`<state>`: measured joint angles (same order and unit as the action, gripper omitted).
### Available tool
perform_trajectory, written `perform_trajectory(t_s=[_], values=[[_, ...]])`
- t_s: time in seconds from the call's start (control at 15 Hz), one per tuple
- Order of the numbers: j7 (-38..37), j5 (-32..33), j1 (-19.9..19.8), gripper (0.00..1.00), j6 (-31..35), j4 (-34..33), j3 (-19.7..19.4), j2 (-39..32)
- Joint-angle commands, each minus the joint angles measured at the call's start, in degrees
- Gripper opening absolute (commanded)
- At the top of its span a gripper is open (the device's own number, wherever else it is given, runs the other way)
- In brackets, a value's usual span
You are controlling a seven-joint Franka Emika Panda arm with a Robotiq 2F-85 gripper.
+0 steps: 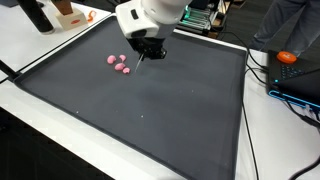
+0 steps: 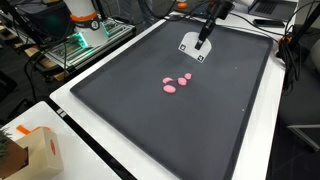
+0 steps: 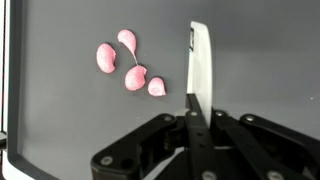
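My gripper is shut on a thin white flat piece, which the wrist view shows edge-on, sticking out from between the fingers. In an exterior view the same white piece shows its broad face below the gripper, at or just above the black mat. In an exterior view the gripper hangs over the far part of the mat. Several small pink pieces lie in a cluster on the mat, left of the white piece, and appear in both exterior views.
The mat covers most of a white table. A cardboard box stands at one near corner. An orange object and a dark device with cables sit past the mat's right edge. Equipment racks stand behind.
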<state>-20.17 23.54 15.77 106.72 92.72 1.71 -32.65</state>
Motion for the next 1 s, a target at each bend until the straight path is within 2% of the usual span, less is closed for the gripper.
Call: perform_trajectory(t_s=[0.0, 0.93], values=[[0.73, 0.01, 0.36, 0.01, -2.95, -4.44, -0.88, -3.01], [3.63, -7.39, -3.97, 0.01, -10.78, -17.90, -1.94, -9.39]])
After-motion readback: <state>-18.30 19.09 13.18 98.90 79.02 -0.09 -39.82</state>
